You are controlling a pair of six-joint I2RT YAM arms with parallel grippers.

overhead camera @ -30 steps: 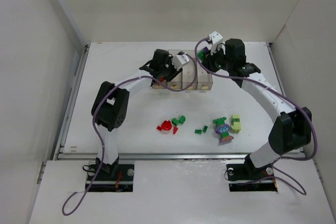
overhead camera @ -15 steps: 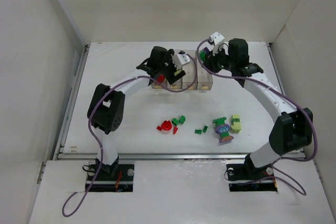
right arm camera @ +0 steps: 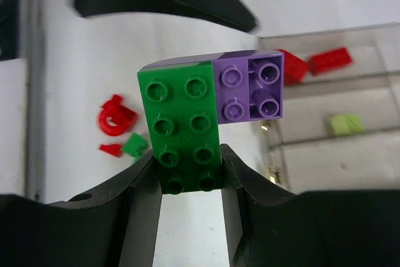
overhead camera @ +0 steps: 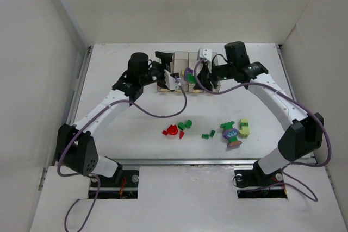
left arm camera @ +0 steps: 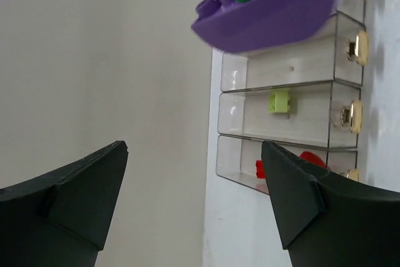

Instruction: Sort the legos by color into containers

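Note:
A row of clear containers (overhead camera: 181, 59) stands at the back middle of the table. In the left wrist view the containers (left arm camera: 294, 67) hold a lime brick (left arm camera: 279, 101) in one bin and red bricks (left arm camera: 259, 168) in the end bin. My left gripper (overhead camera: 167, 80) (left arm camera: 195, 148) is open and empty beside that end bin. My right gripper (overhead camera: 194, 74) (right arm camera: 187, 154) is shut on a green-and-purple clump (right arm camera: 187, 132) (overhead camera: 188, 73), held just in front of the bins. Loose legos lie nearer: red (overhead camera: 172, 130), green (overhead camera: 186, 124), a mixed clump (overhead camera: 230, 132), lime (overhead camera: 244, 127).
White walls enclose the table on the left, back and right. Two more small green bricks (overhead camera: 208, 133) lie between the loose groups. Both arms' purple cables loop near the containers. The two grippers are close together at the bins.
My left gripper has opened and risen, its arm swinging out to the left. The right gripper has carried the clump slightly left and out to just in front of the bins.

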